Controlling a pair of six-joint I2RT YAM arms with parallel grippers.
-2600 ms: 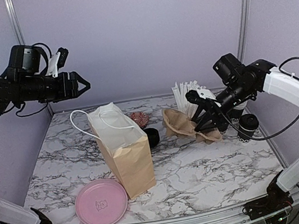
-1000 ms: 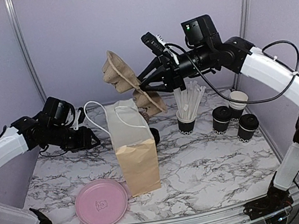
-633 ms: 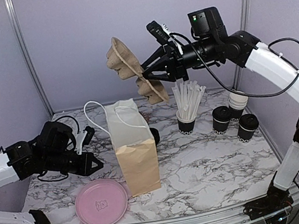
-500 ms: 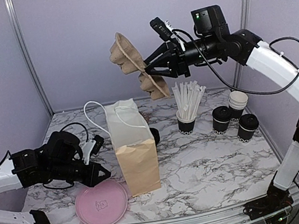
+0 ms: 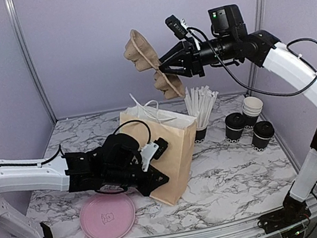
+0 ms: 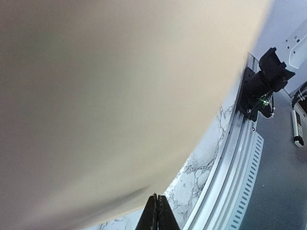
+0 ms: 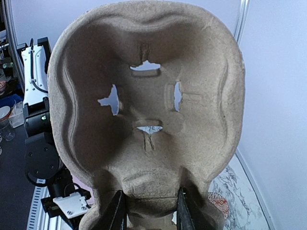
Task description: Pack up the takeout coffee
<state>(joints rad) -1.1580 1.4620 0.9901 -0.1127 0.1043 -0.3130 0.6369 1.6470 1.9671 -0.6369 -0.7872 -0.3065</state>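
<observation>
Two lidded black takeout coffee cups [image 5: 233, 126] [image 5: 263, 135] and an open one with a cream inside [image 5: 252, 106] stand at the table's right. My right gripper [image 5: 167, 69] [image 7: 149, 211] is shut on the brown pulp carrier [image 5: 139, 52] [image 7: 144, 96], held high above the paper bag [image 5: 171, 144]. The bag leans to the right. My left gripper [image 5: 154, 182] [image 6: 157, 212] is shut and empty, its tip at the bag's lower left side. The bag's side [image 6: 120, 96] fills the left wrist view.
A black cup of white straws [image 5: 200, 125] stands just behind the bag's right corner. A pink plate [image 5: 107, 216] lies at the front left, under my left arm. A red patterned disc [image 7: 218, 203] lies on the marble. The table's metal rail [image 6: 230, 167] runs near my left gripper.
My left arm swung in from the left, shut its jaws and reached the bag's base; the bag now leans right. My right arm carried the carrier higher and leftward.
</observation>
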